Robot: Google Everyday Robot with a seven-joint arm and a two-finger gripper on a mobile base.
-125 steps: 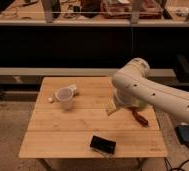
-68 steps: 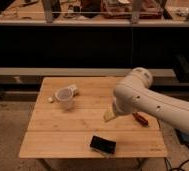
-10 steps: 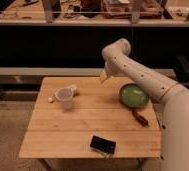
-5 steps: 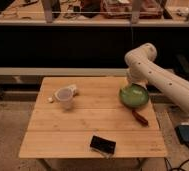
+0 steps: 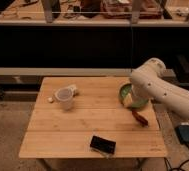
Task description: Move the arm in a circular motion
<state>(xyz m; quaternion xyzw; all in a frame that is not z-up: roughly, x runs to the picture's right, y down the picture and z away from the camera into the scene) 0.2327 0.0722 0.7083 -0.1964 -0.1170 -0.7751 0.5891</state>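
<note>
The cream-white arm (image 5: 160, 90) enters from the lower right and bends at a rounded joint above the table's right side. Small dark dots run along its side. Its end hangs down over the green bowl (image 5: 124, 93), and the gripper (image 5: 132, 101) shows only as a pale shape well above the bowl. It touches nothing that I can see.
On the wooden table (image 5: 83, 127) stand a clear plastic cup (image 5: 64, 97) with small pale bits beside it, a red object (image 5: 140, 118) next to the bowl, and a black flat object (image 5: 103, 145) near the front edge. A blue-grey device (image 5: 188, 133) lies on the floor at the right. Dark shelving stands behind.
The arm's joint has swung round above the table and is now over the green bowl. The things on the table have not moved.
</note>
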